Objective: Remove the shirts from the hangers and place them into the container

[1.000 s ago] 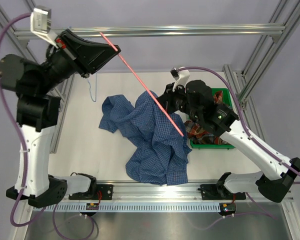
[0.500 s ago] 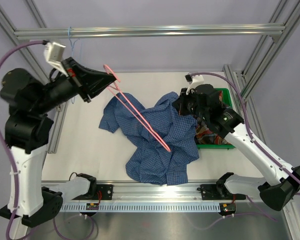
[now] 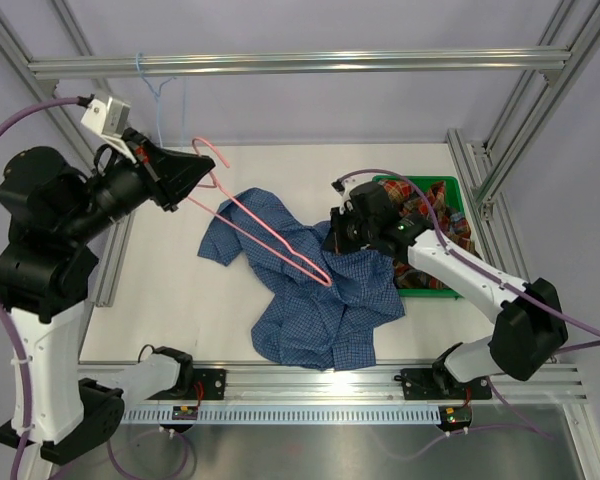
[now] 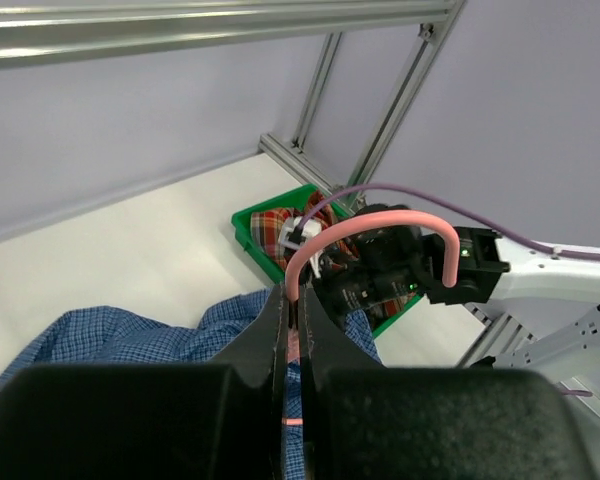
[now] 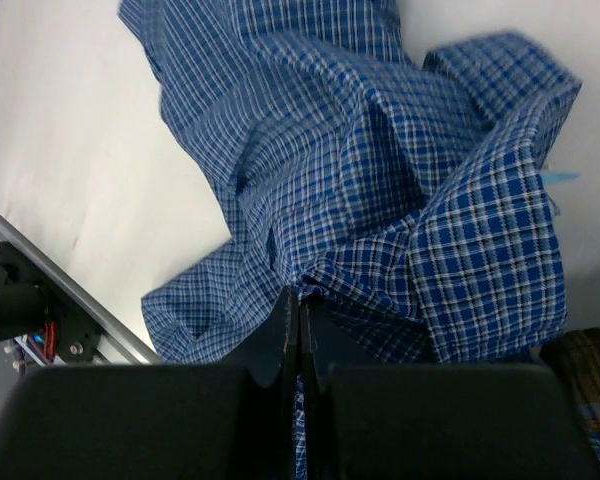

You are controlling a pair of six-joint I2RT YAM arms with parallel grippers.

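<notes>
Wrist views show left claw [image 4: 297, 312] clamping pink hanger [image 4: 380, 222], right claw [image 5: 298, 303] pinching blue shirt [image 5: 380, 170].

Aluminium frame [image 3: 300, 62] rings a white table [image 3: 180, 290]; walls [image 4: 130, 110] seemingly pale lilac.

White table [image 3: 180, 290], pale and flat. Crumpled across the middle of it, a blue checked shirt [image 3: 320, 310] (right edge just beside the tray). At the right side, standing flat, a green tray [image 3: 448, 183].
</notes>
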